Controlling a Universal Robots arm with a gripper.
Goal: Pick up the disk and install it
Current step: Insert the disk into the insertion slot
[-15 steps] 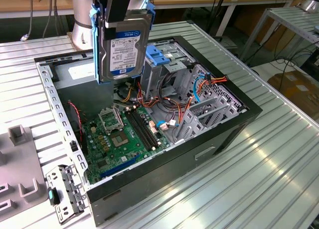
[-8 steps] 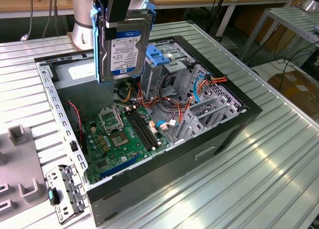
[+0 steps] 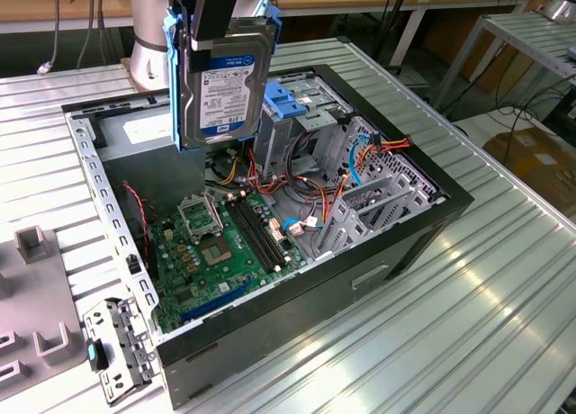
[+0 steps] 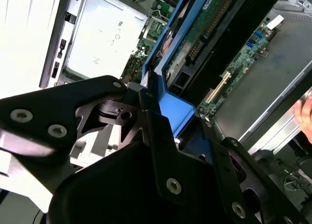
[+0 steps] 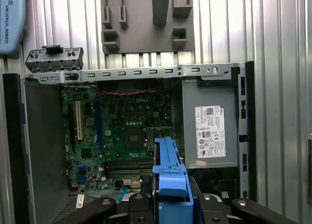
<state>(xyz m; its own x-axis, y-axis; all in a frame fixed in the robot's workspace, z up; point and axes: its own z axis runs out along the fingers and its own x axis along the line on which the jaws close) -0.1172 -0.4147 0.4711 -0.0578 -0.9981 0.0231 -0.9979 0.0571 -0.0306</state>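
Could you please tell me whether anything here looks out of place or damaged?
Nothing looks damaged or spilled. The disk hangs upright in the gripper above the open computer case; a small metal bracket lies detached on the table beside the case's corner.

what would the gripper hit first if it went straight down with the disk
Probably the green motherboard in the open case. The gripper holds the disk upright above it, so the disk's lower edge would touch first; depth is unclear, and cables lie close.

The arm (image 3: 148, 31) holds its gripper (image 3: 225, 22) pointing down, fingers (image 4: 158, 141) clamped on the top of the disk (image 3: 225, 85).
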